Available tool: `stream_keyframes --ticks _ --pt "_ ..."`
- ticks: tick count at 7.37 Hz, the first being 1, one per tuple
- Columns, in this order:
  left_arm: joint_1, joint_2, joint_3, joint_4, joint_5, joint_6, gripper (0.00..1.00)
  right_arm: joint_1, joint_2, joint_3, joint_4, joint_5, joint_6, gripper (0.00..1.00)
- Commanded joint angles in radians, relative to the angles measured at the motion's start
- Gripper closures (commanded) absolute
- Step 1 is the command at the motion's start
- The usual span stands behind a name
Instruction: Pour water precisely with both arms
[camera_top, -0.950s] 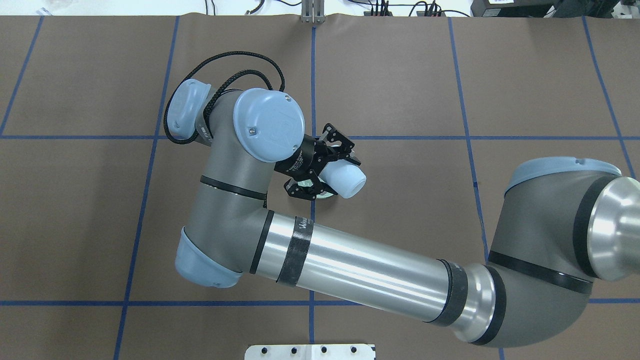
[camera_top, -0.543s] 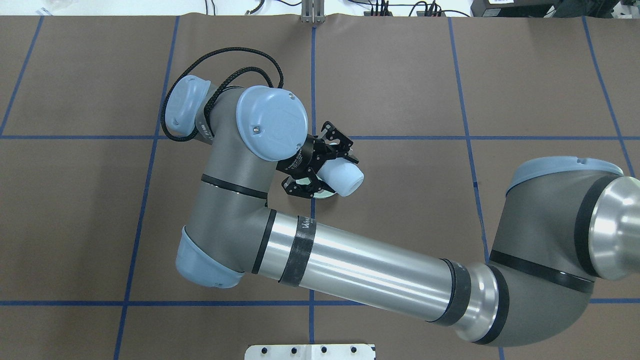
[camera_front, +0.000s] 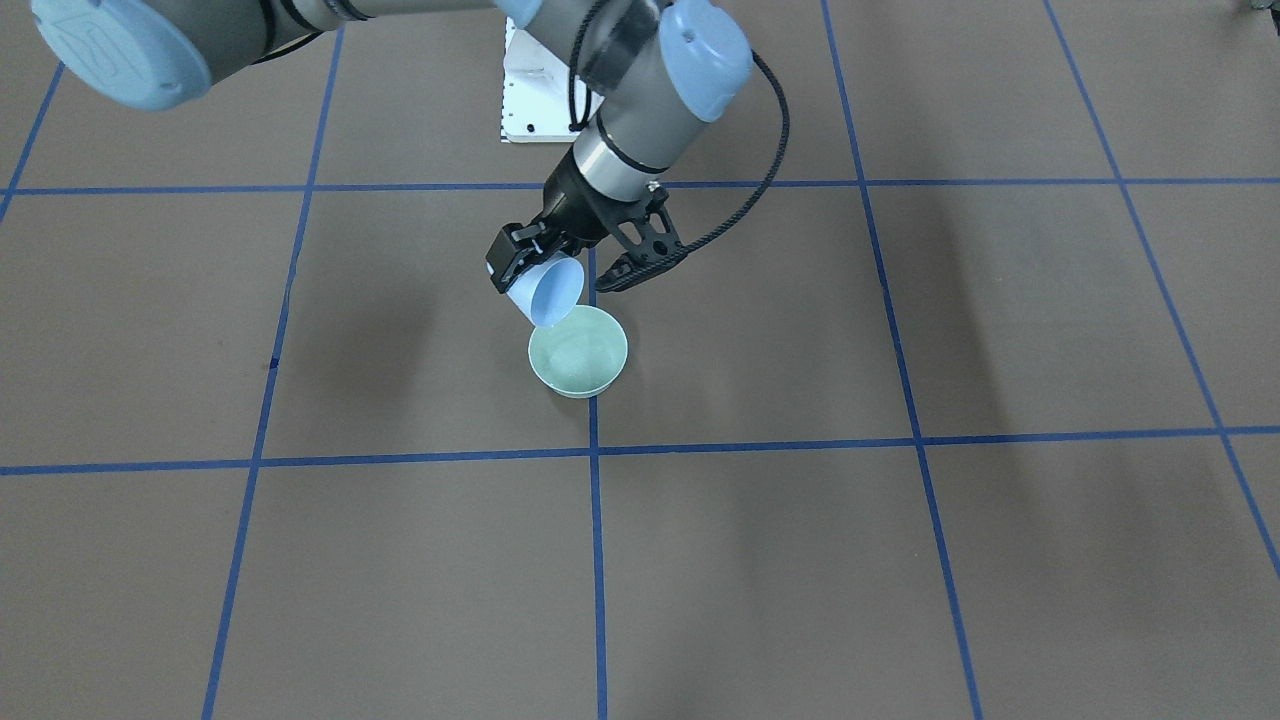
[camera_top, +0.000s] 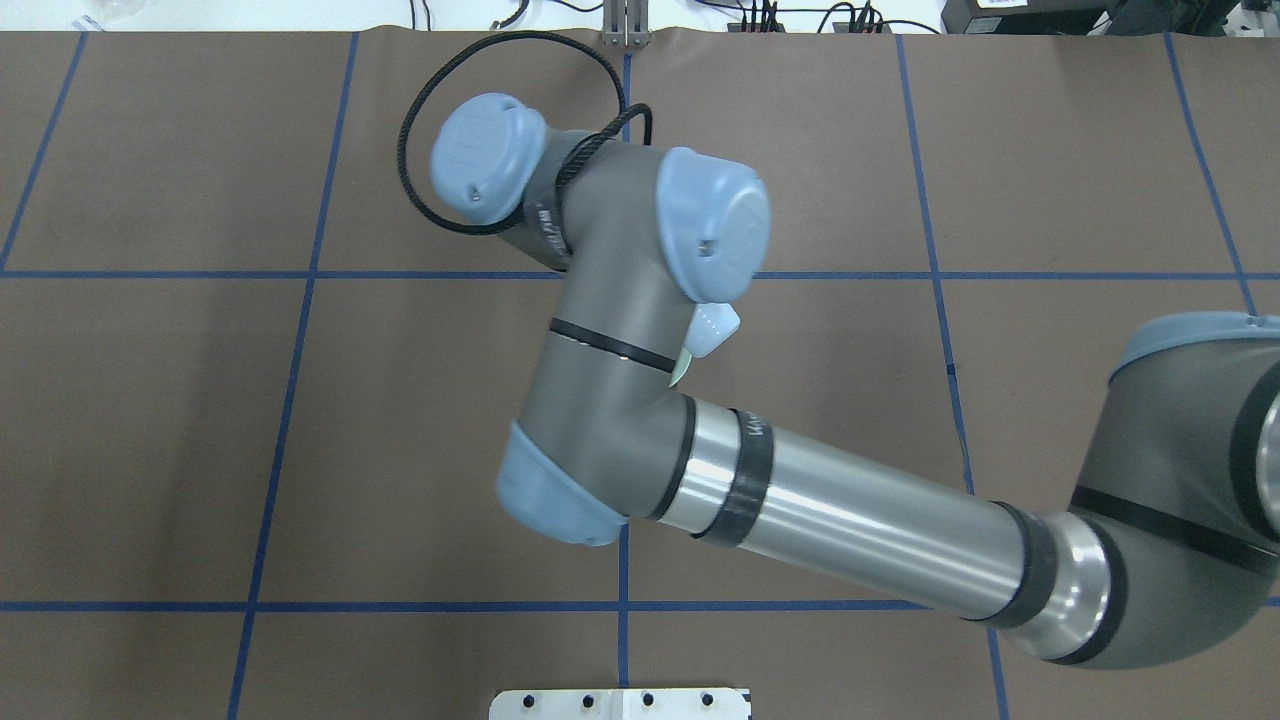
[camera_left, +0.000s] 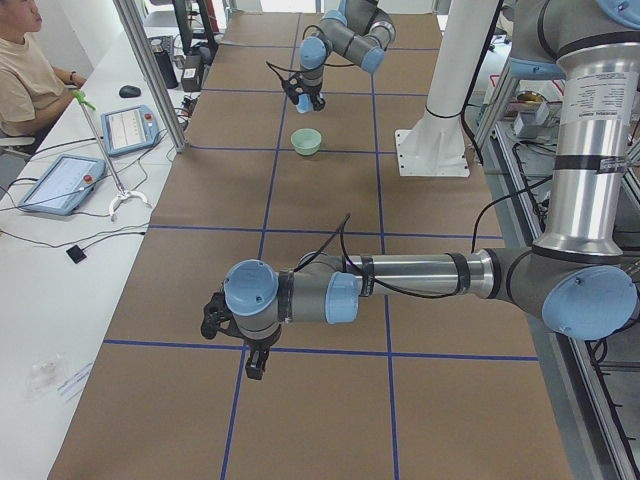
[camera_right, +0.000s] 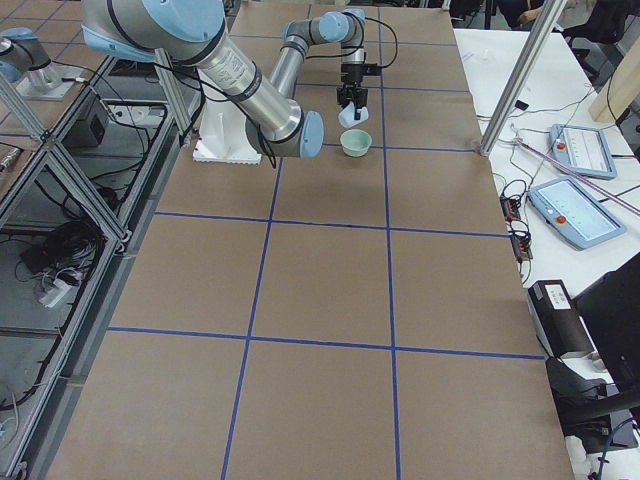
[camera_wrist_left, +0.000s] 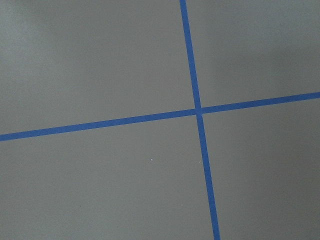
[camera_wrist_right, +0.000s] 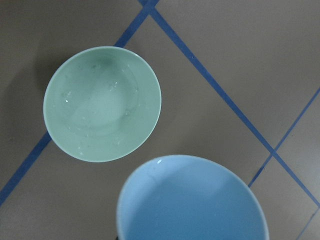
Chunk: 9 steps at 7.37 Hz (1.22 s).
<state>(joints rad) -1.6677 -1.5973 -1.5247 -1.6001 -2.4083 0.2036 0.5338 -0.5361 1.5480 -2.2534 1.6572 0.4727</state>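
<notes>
My right gripper (camera_front: 560, 275) is shut on a light-blue cup (camera_front: 548, 288) and holds it tipped, mouth down, just above the rim of a pale green bowl (camera_front: 578, 352) on the brown table. In the right wrist view the cup (camera_wrist_right: 192, 200) is in front and the bowl (camera_wrist_right: 102, 102) beyond it, holding a little clear water (camera_wrist_right: 107, 112) seen as glints. No stream shows. In the overhead view the wrist hides the gripper; only a corner of the cup (camera_top: 712, 328) and a sliver of bowl (camera_top: 680, 370) show. My left gripper (camera_left: 235, 335) shows only in the exterior left view; it is open and empty.
Blue tape lines (camera_wrist_left: 197, 111) grid the brown table. The white pedestal (camera_front: 535, 95) stands behind the bowl. An operator (camera_left: 25, 70) sits at a side desk with tablets (camera_left: 125, 125). The left arm (camera_left: 400, 275) stretches low over the table, far from the bowl.
The right arm's wrist has swung right and over the bowl. In the overhead view it now covers the gripper and most of the cup and bowl.
</notes>
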Motion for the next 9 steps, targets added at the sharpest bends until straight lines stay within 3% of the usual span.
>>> stream_keyframes --ticks 1,5,9 --pt "0.0 -0.001 -0.003 -0.001 0.0 0.0 0.0 0.047 -0.236 0.238 0.209 0.012 0.017 1.0" --pt "0.002 -0.001 -0.012 -0.001 0.0 -0.001 0.0 0.144 -0.604 0.432 0.596 0.0 0.073 1.0" --pt "0.002 -0.001 -0.023 0.0 -0.021 -0.001 0.0 0.192 -1.047 0.413 1.34 -0.074 0.18 1.0"
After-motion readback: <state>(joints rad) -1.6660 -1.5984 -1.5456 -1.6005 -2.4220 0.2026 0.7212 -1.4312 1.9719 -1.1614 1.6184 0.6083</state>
